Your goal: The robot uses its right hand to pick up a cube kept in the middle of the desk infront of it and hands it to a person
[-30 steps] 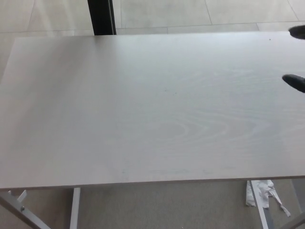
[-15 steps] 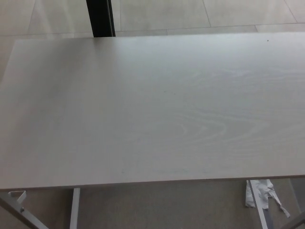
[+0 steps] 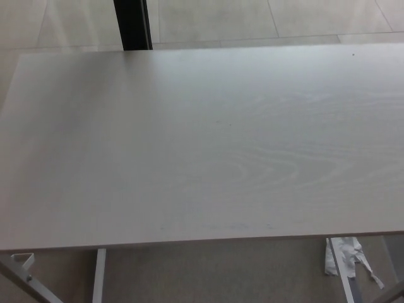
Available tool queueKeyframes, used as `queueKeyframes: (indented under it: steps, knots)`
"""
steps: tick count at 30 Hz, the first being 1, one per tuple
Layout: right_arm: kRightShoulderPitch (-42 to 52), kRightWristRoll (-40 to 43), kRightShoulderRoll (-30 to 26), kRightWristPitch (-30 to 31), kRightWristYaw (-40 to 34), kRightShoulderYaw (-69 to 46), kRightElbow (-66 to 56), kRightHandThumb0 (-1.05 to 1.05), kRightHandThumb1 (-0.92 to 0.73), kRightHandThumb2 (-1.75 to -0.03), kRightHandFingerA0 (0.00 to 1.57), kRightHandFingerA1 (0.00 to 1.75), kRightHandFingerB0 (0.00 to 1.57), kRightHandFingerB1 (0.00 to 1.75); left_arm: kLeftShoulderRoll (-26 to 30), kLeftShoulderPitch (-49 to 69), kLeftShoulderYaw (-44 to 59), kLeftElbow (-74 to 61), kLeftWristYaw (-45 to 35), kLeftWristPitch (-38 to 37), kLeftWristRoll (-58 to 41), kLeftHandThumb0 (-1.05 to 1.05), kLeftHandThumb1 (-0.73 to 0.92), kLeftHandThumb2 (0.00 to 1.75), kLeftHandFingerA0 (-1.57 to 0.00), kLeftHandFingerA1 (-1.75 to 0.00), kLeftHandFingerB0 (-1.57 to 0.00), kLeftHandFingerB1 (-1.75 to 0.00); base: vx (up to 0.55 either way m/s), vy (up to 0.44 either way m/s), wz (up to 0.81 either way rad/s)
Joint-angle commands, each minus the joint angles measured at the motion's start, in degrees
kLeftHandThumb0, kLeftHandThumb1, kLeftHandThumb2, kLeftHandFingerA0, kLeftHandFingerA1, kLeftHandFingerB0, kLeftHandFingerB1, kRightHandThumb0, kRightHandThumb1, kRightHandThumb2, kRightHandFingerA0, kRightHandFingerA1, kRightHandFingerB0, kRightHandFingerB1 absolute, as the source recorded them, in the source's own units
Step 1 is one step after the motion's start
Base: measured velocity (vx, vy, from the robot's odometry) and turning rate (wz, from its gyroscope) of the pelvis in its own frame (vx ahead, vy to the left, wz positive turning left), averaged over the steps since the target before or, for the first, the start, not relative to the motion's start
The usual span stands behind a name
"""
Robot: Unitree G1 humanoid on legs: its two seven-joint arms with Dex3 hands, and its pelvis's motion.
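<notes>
Pale wood-grain rectangular desk (image 3: 202,145) on white metal legs (image 3: 99,275).

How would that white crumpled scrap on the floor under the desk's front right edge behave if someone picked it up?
The white scrap looks thin and crumpled, with a trailing strip, so it would probably be floppy and very light. It seems more likely to drag or flutter than to roll. What it is made of cannot be told from the head view.
</notes>
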Motion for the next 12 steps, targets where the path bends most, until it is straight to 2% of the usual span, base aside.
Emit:
queueKeyframes:
  steps: [1,12]
  knots:
    - [-5.3,20.5,-2.3,0.3,-15.3,-15.4,16.1,-0.45,-0.75,-0.61,0.38,0.79,0.53,0.47,2.7,1.1,1.3,0.9,1.8,-0.3,-0.9,-0.70,0.76,0.64,-0.57,-0.99,-0.36,-0.88,0.00,0.000,0.00]
    - [-6.8,20.5,-3.5,-1.6,-15.7,-15.6,19.3,-0.45,-0.75,-0.61,0.38,0.79,0.53,0.47,2.8,0.7,1.6,0.9,1.8,-0.2,-1.1,-0.70,0.76,0.64,-0.57,-0.99,-0.36,-0.88,0.00,0.000,0.00]
